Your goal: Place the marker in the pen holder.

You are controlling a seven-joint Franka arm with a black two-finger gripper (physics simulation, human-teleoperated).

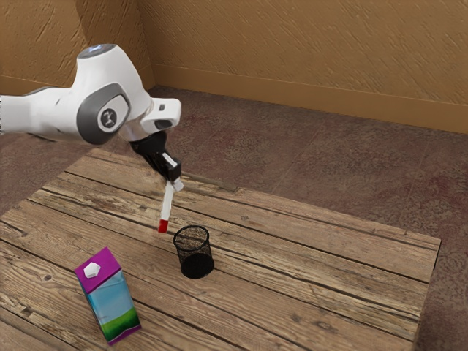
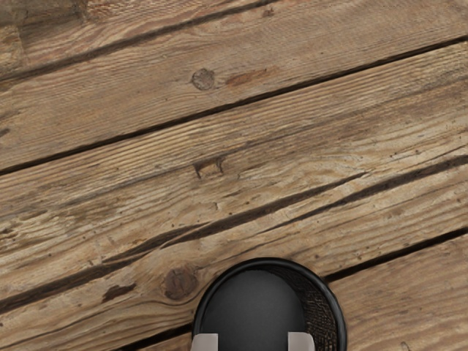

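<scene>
Exterior view: carton (image 1: pixel 113 300) standing on the worktop (image 1: pixel 329 292); at its one o'clock, marker (image 1: pixel 167 208) hanging red end down, grasped by the gripper (image 1: pixel 173 184); at the marker's five o'clock, mesh pen holder (image 1: pixel 194 254), upright.

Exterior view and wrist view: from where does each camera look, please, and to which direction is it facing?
Exterior view: it sits beside my arm, above the table, and looks obliquely down across it. My arm, coming in from this view's left, and the tool show, with the marker just below the tool and the carton nearer the camera.
Wrist view: it sits on my hand and looks down at the tabletop and into the pen holder. Part of the tool shows at the lower edge.
Shared: table, pen holder, tool.
</scene>
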